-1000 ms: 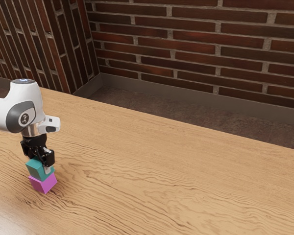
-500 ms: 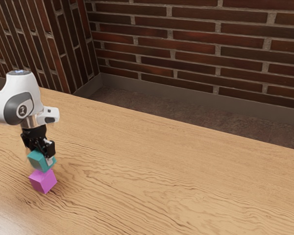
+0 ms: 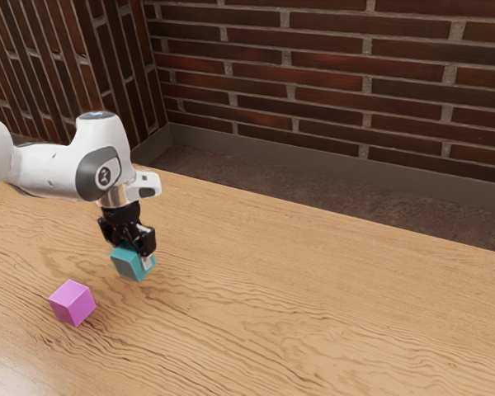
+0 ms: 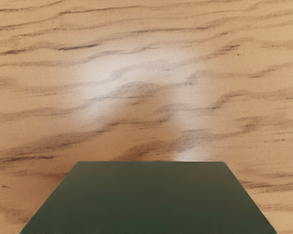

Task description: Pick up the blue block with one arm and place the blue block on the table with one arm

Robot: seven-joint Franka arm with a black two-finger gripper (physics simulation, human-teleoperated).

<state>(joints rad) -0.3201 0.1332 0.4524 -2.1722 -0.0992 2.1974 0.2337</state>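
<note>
Teal-blue, smooth-faced cubic block [image 3: 128, 262]: pinched under the hand, on the exterior view's right of the magenta cube and a little farther from the camera.
Jaws: closed about the blue block from two sides, as I judge it; one pale fingertip [image 3: 147, 262] lies against the face toward the exterior view's right, the opposite contact being hidden.
White-and-grey robot arm [image 3: 103, 165]: the only one, reaching in from the exterior view's left, so there is no choice of hand.
Smooth magenta cube [image 3: 73, 303]: alone on the counter, nearer the camera, clearly apart from the blue block.
Pale wooden counter [image 3: 313, 289]: below the blue block, with bare grain beyond it in the wrist view; whether a thin gap remains under the block I cannot tell.
Relation that matters: the block lies straight below the hand, between the jaws, so the coming move turns on down, not sideways. Being a cube, it offers no evident long axis to line up.
Step in hand: carrying or setting down, with the pick done, I judge.
Next move: lower until the base sits flat, then part the jaws and rise straight.
Risk: letting go too high or tilted could tip the block.
</note>
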